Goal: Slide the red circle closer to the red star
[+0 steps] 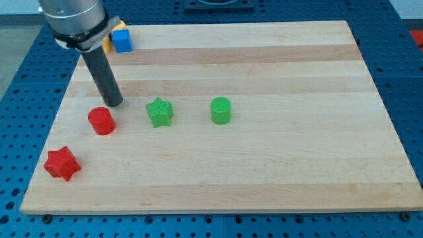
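While one red star (62, 163) sits nearest the view's bottom left, one red circle (102, 121) lies above it (well apart), my tip (114, 104) just beyond the circle, then one green star (159, 112), one green circle (221, 110), and one blue block (121, 41) beside an orange block (106, 45).

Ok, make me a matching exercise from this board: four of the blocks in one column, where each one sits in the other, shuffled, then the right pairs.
Things:
1. red star
2. red circle
3. blue block
4. green cylinder

Places:
A. at the view's top left, beside the arm
B. just below and left of my tip
C. right of the green star
D. nearest the board's bottom left corner

Pairs: 1-D, 2-B, 3-A, 4-C
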Tool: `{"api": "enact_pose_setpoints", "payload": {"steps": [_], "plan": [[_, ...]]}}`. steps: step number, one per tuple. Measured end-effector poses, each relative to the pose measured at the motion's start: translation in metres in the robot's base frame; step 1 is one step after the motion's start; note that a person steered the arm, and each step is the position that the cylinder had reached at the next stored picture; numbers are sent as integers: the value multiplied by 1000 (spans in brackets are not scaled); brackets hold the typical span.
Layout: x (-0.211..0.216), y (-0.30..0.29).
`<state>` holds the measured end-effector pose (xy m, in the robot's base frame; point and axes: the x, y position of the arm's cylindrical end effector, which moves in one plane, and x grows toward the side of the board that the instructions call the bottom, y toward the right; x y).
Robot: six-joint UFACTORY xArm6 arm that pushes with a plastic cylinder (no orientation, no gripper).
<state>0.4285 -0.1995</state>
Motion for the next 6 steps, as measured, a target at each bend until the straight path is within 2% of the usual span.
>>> {"api": "enact_pose_setpoints", "payload": {"steps": [2, 3, 5, 6], "plan": [[43, 0], [50, 0], [48, 54], [53, 53]]}}
